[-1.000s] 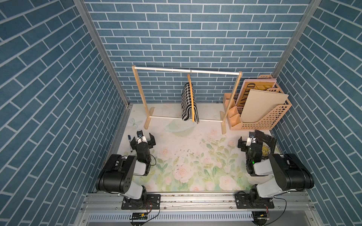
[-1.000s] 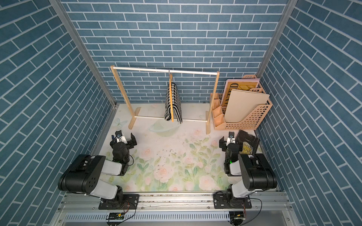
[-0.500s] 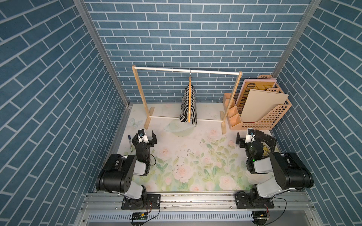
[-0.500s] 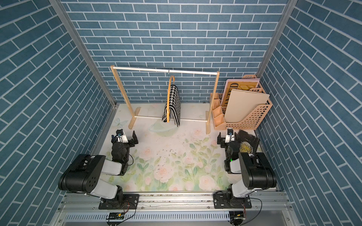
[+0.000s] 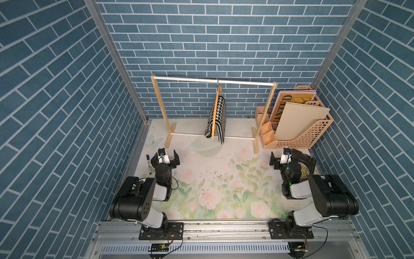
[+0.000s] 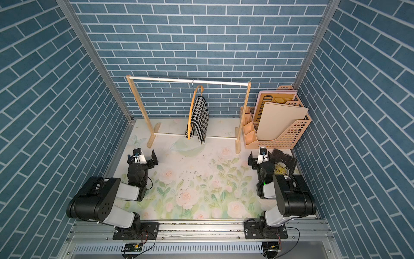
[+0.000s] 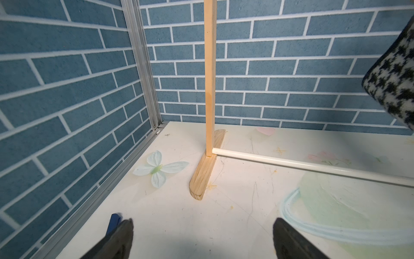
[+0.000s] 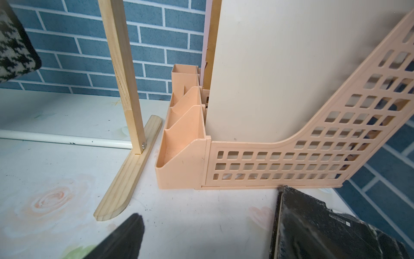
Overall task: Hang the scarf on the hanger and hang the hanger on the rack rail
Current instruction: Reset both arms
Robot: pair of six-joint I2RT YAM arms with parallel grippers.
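Scarf [image 5: 218,118] is draped over the bottom bar of the hanger [image 5: 215,112]. The hanger's hook is on the white top rail of the rack [image 5: 190,79], about mid-rail, toward the far edge of the bench [image 5: 224,201].

Both arms are folded low near the near edge. Left claw [image 5: 165,155] sits by the left edge, jaws apart, nothing between them. The left wrist view shows bare bench between the fingers [image 7: 125,231]. Right claw [image 5: 281,157] sits by the right edge, jaws apart and empty, over a black book [image 5: 307,163].

Key relation: the scarf lies ahead of both claws toward the far edge, raised off the bench, roughly midway between them. Left claw looks a touch nearer. Both are well apart from it.

Orientation: the hanger shows nearly edge-on in the top left view, so its bar runs near-to-far, crosswise to the rail. The scarf's long axis is vertical, folded over the bar. One half hangs on each side, striped ends pointing down, clear of the bench.

Judgement: hanging looks done and no grasp is pending. Any re-grasp would mean a forward, upward reach, with the claw closing across the bar.

Marker [image 5: 148,163] lies beside the left claw. Peach file organiser [image 5: 302,136] stands at the far right corner.
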